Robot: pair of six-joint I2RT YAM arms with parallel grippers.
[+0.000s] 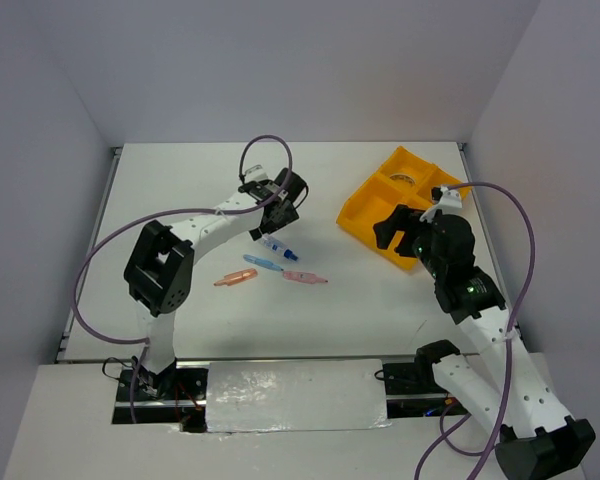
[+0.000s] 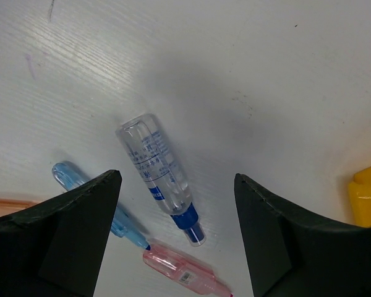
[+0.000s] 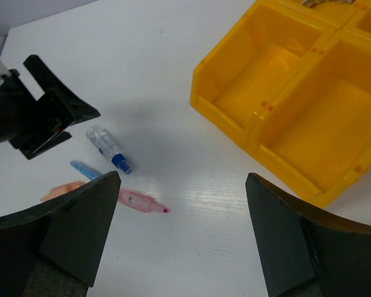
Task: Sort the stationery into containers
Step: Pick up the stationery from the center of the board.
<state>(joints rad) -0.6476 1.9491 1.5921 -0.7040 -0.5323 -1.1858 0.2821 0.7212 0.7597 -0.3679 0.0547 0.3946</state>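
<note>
A clear-blue pen-like piece (image 1: 280, 247) lies on the white table, with a blue stick (image 1: 263, 264), an orange stick (image 1: 235, 278) and a pink stick (image 1: 304, 277) just in front of it. My left gripper (image 1: 267, 225) is open and empty, hovering right over the clear-blue piece (image 2: 157, 176), which sits between its fingers in the left wrist view. The yellow tray (image 1: 365, 215) stands at the right; a tan tape ring (image 1: 407, 179) lies in a far compartment. My right gripper (image 1: 388, 230) is open and empty at the tray's near-left side (image 3: 219, 120).
The two near tray compartments look bare in the right wrist view. The blue stick (image 2: 99, 201) and pink stick (image 2: 182, 269) lie close under my left fingers. White walls enclose the table on three sides. Purple cables loop off both arms.
</note>
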